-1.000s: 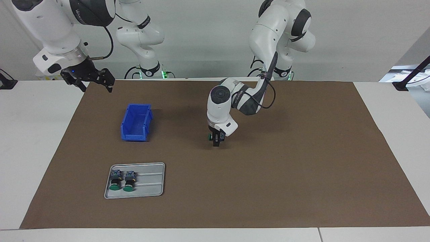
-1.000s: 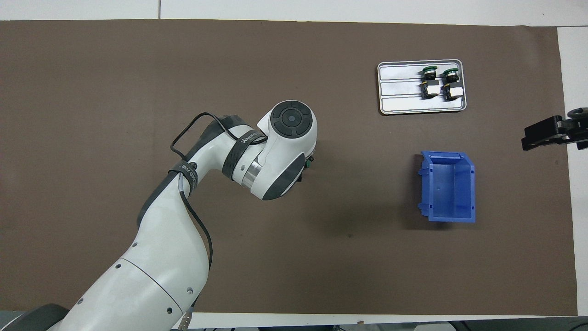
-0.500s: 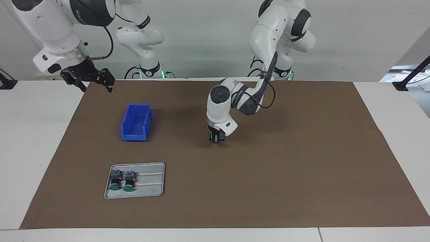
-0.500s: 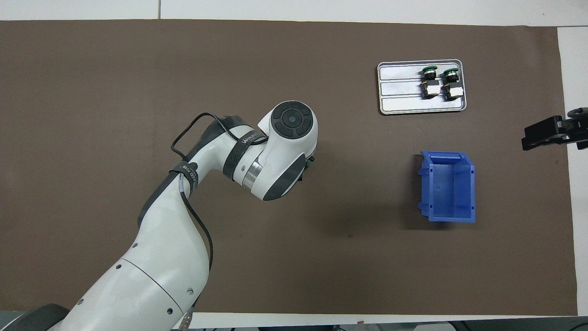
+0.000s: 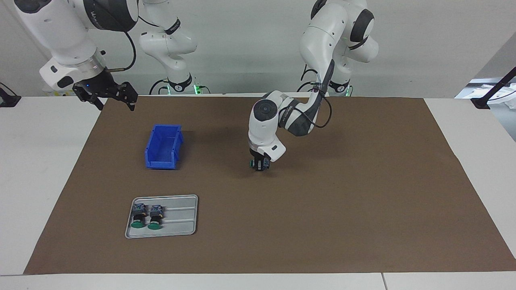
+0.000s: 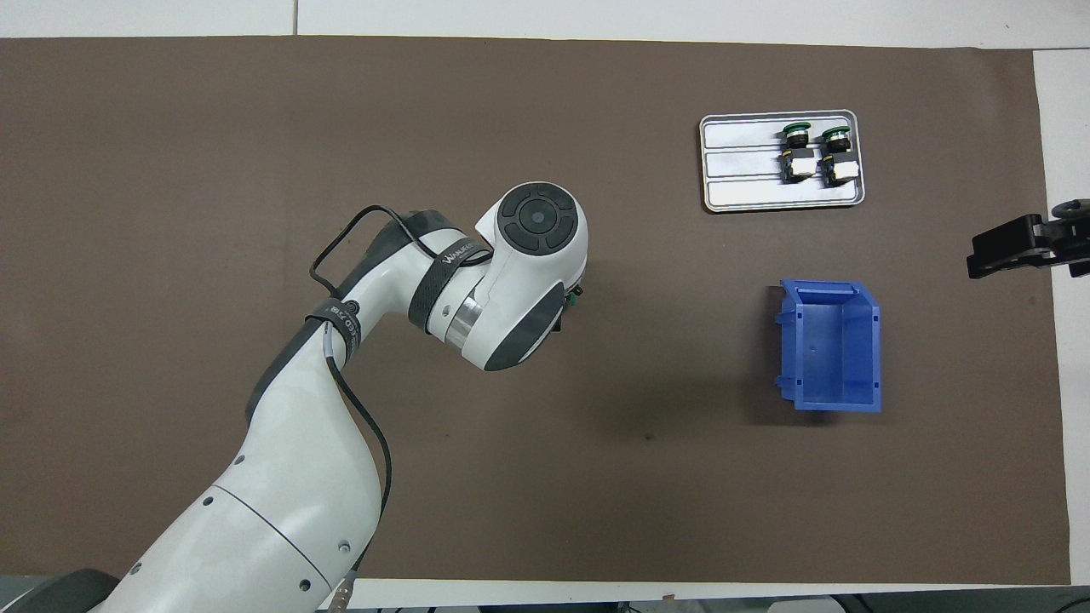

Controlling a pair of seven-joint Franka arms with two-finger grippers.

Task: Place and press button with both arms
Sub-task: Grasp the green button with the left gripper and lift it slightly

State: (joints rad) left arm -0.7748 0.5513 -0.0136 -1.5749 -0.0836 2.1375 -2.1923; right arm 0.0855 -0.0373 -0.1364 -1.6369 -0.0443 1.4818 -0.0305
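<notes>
In the facing view we see the left hand (image 5: 260, 165) near the middle of the frame, pointing down over the brown mat (image 5: 342, 209) that covers the table (image 5: 36, 161). It is clenched around the button (image 5: 254, 164), whose green cap pokes out sideways from between the fingers. We cannot tell from this angle whether the button touches the mat or hangs just above it. In the overhead view the left arm (image 6: 289, 477) rises from the lower left corner of the frame and its white wrist covers nearly all of the hand; only a sliver of the green cap (image 6: 577, 295) shows at the wrist's edge, close to the frame's centre.

The right hand (image 5: 115, 96) waits at the upper left of the facing view, raised over the edge of the mat, its fingers spread and holding nothing. In the overhead view only its black tip (image 6: 1013, 251) enters at the right edge of the frame.

A blue bin (image 5: 163, 147) stands on the mat in the left half of the facing view, below the right hand. Lower still, in the lower left of that frame, a grey tray (image 5: 181, 217) carries two more buttons (image 5: 139, 217) lying side by side at one end, green caps toward the bottom of the frame. In the overhead view the tray (image 6: 741, 170) sits at the upper right, the bin (image 6: 830, 345) below it.
</notes>
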